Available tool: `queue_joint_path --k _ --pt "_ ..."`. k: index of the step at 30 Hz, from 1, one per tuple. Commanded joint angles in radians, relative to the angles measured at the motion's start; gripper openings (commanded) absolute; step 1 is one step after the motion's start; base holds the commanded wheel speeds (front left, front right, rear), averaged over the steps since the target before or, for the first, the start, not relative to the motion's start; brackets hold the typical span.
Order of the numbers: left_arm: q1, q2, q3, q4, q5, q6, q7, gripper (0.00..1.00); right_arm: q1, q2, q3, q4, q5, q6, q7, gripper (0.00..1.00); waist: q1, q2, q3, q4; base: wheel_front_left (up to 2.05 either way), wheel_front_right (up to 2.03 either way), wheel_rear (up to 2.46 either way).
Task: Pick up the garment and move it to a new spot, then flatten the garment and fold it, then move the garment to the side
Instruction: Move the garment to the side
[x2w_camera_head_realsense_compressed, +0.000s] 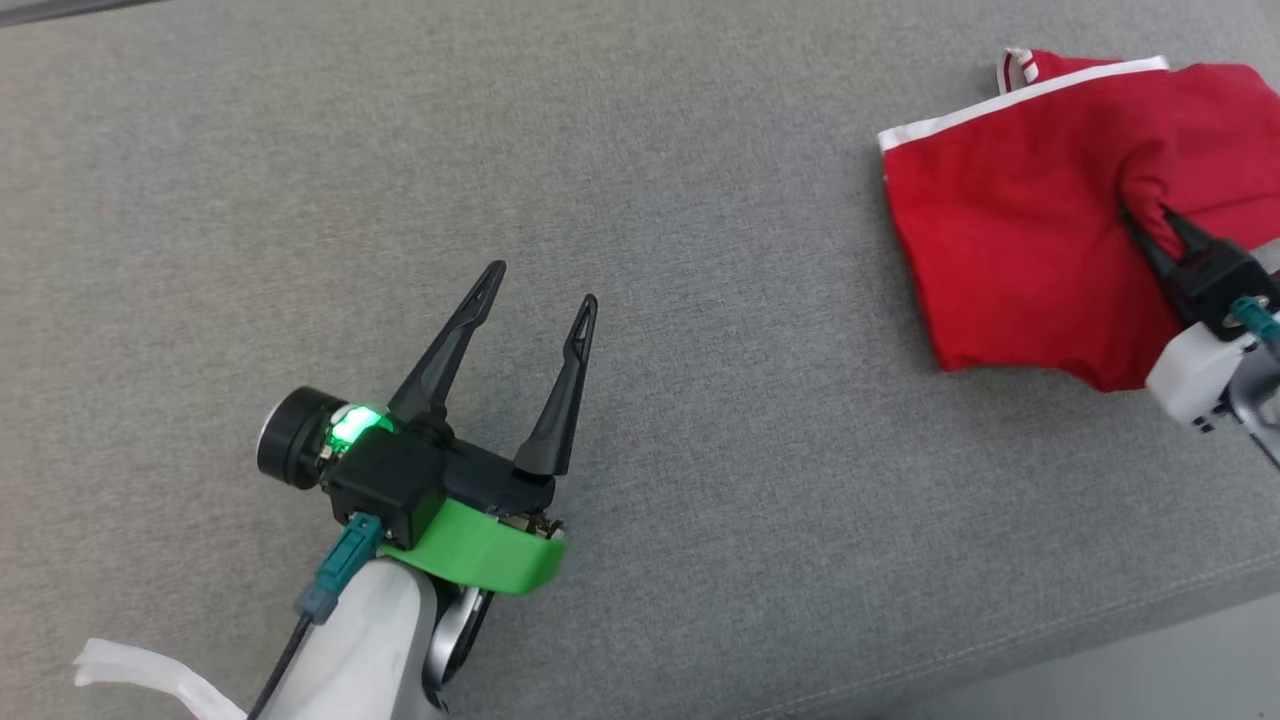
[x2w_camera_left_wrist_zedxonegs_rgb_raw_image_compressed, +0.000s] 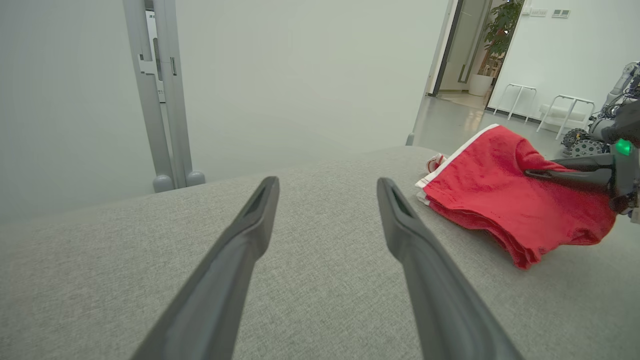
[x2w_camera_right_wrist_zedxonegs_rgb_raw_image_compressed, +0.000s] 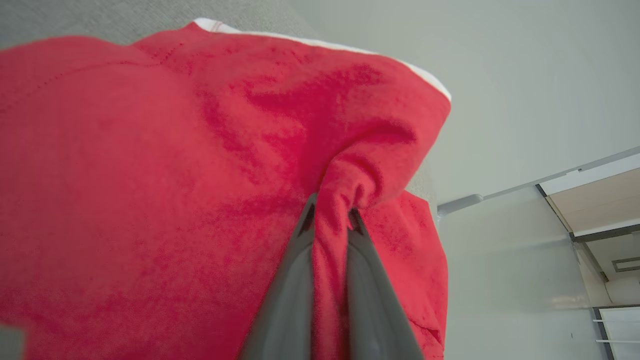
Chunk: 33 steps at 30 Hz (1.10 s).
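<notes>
Your right tool (x2w_camera_head_realsense_compressed: 1148, 218) is clamped on a pinched ridge of the red garment (x2w_camera_head_realsense_compressed: 1010, 220). The garment lies in layers at the right end of the grey fabric surface (x2w_camera_head_realsense_compressed: 700, 200), with white trim along its far edge. Your left tool (x2w_camera_head_realsense_compressed: 541, 284) stands spread wide and empty, low over the surface and well apart from the cloth.

Head view looks steeply down at the surface (x2w_camera_head_realsense_compressed: 640, 150); left wrist skims low across it. All 3 share the garment (x2w_camera_head_realsense_compressed: 1010, 240), right wrist closest.
</notes>
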Motion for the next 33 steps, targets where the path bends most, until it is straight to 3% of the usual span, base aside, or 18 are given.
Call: queue_joint_path --k 1,10,20,21,22,23,33 --pt "-0.029 0.018 0.000 0.000 -0.004 -0.002 -0.003 1.00 -0.049 -0.029 0.009 0.017 0.011 -0.003 0.002 0.00 0.0000 -0.0001 0.108 -0.072 0.00 0.00 0.00" --pt "-0.072 0.065 -0.011 -0.010 -0.013 -0.002 -0.003 1.00 -0.205 -0.141 0.010 0.156 0.011 -0.003 0.007 0.00 0.0000 -0.0001 0.201 -0.051 0.00 0.00 0.00" --pt "-0.091 0.059 0.007 -0.009 -0.026 -0.003 -0.003 1.00 -0.246 -0.135 -0.031 0.286 0.014 -0.003 0.026 0.00 0.0000 -0.0001 0.231 0.006 0.00 0.00 0.00" --pt "-0.090 0.059 0.011 -0.005 -0.027 -0.003 -0.003 1.00 -0.250 -0.132 -0.033 0.292 0.010 -0.003 0.023 0.22 0.0000 -0.0001 0.226 0.010 0.00 0.00 0.00" --pt "-0.088 0.057 0.016 -0.003 -0.029 -0.003 -0.003 1.00 -0.253 -0.130 -0.037 0.295 0.007 -0.003 0.021 0.95 0.0000 -0.0001 0.222 0.011 0.00 0.00 0.00" --pt "-0.083 0.054 0.016 0.001 -0.030 -0.003 -0.003 1.00 -0.255 -0.130 -0.047 0.303 0.005 -0.003 0.018 1.00 0.0000 -0.0001 0.212 0.013 0.00 0.00 0.00" --pt "-0.031 0.018 0.042 0.013 -0.047 -0.003 -0.003 1.00 -0.268 -0.073 -0.109 0.307 -0.016 -0.002 0.009 1.00 0.0000 -0.0001 0.079 0.020 0.00 0.00 0.00"
